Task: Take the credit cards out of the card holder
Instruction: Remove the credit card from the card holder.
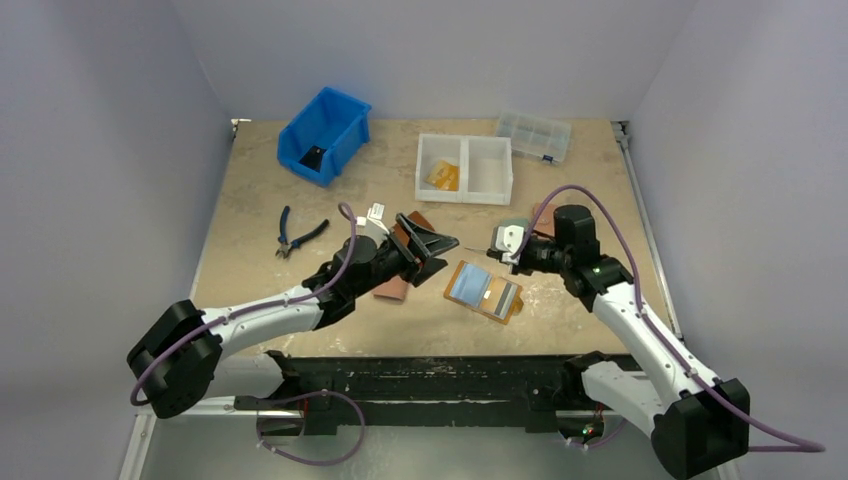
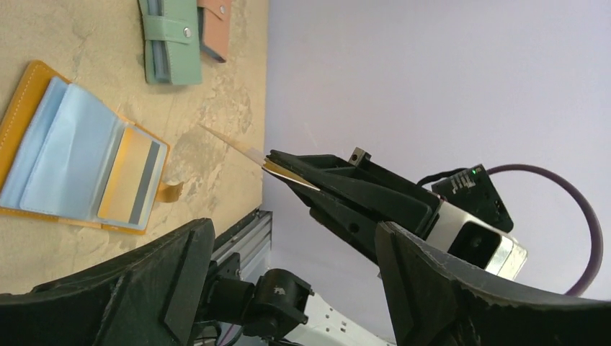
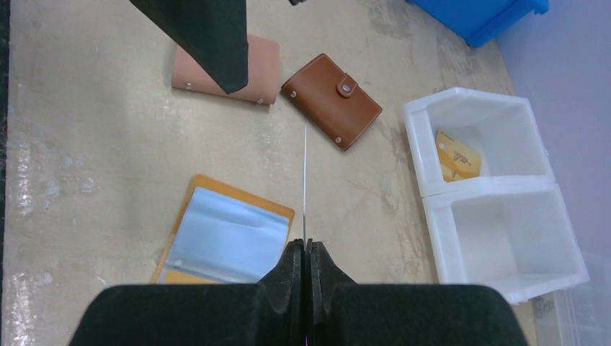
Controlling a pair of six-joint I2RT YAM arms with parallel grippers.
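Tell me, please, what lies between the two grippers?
A thin card, pinched edge-on by the right gripper, points toward the open left gripper; right wrist view.

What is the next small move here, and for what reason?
Probably the left pincer should ease forward until the card's free end lies between its fingers. The right pincer is shut on that card, clear of the open card holder, and the left one faces it, open, with nothing in it yet. It looks like a handover.
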